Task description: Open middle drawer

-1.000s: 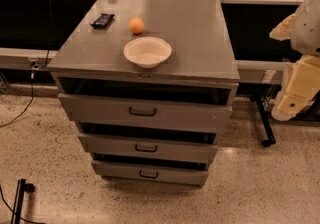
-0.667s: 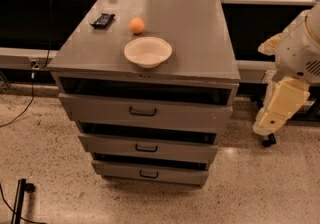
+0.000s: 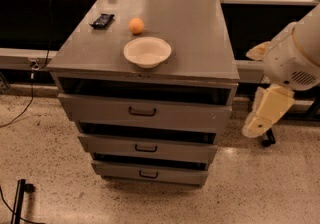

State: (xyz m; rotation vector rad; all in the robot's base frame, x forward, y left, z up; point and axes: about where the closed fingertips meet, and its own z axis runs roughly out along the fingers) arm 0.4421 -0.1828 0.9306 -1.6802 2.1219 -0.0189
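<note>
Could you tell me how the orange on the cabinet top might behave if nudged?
The orange, being round, would probably roll on the smooth, flat cabinet top, which shows no raised lip. Toward the front, the white bowl might stop it. The gripper hangs beside the cabinet, at the picture's right.

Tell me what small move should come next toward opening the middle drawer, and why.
Probably swing the cream gripper across and down toward the small dark bar handle of the wide grey metal middle drawer. The gripper hangs beside the right side of the grey cabinet, well clear of that handle and touching nothing.
</note>
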